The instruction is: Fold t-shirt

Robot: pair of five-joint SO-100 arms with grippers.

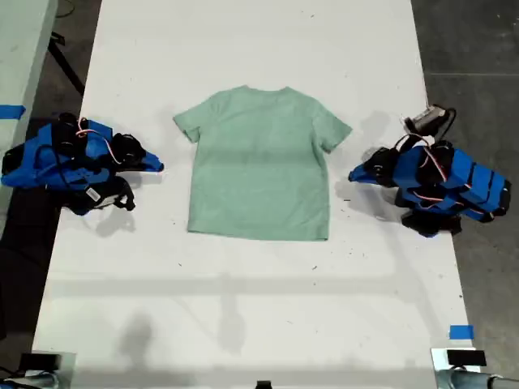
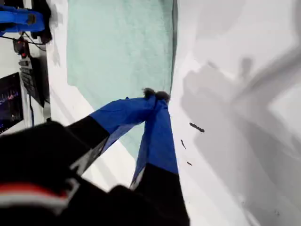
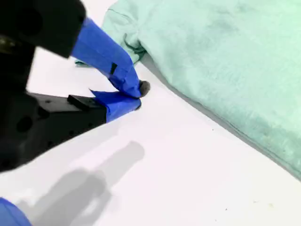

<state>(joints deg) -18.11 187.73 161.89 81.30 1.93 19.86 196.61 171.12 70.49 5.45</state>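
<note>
The fingers (image 2: 157, 122) of my first gripper (image 2: 155, 95) are seen pressed together on nothing, just beside the t-shirt (image 2: 117, 47). My second gripper (image 3: 136, 94) is likewise closed and empty by a sleeve (image 3: 120, 21). Farther off, the t-shirt is spread flat mid-table (image 1: 243, 324). No fold is made; all are judged left.
</note>
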